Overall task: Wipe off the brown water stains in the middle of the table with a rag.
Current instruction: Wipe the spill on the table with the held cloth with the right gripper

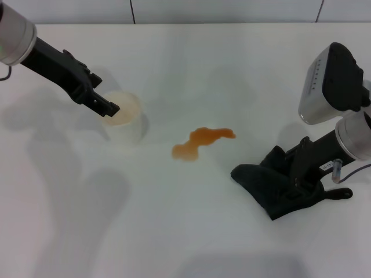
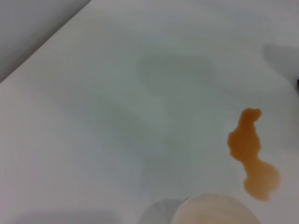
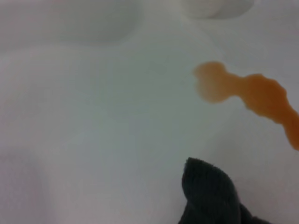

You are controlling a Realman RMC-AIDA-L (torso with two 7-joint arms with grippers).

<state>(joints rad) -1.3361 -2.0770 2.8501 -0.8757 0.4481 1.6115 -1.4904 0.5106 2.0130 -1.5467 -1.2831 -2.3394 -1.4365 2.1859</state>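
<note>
The brown water stains [image 1: 201, 141] form a wavy orange-brown puddle in the middle of the white table [image 1: 191, 226]. They also show in the left wrist view [image 2: 250, 151] and the right wrist view [image 3: 252, 91]. The dark rag [image 1: 272, 186] lies bunched on the table to the right of the puddle, a hand's width from it. One corner of it shows in the right wrist view [image 3: 210, 196]. My right gripper [image 1: 297, 171] is down in the rag and closing on it. My left gripper [image 1: 109, 107] is at the rim of a paper cup [image 1: 128, 119], left of the puddle.
The paper cup stands upright on the table. Its rim also shows in the left wrist view [image 2: 215, 212]. A wall [image 1: 174, 10] runs along the table's far edge.
</note>
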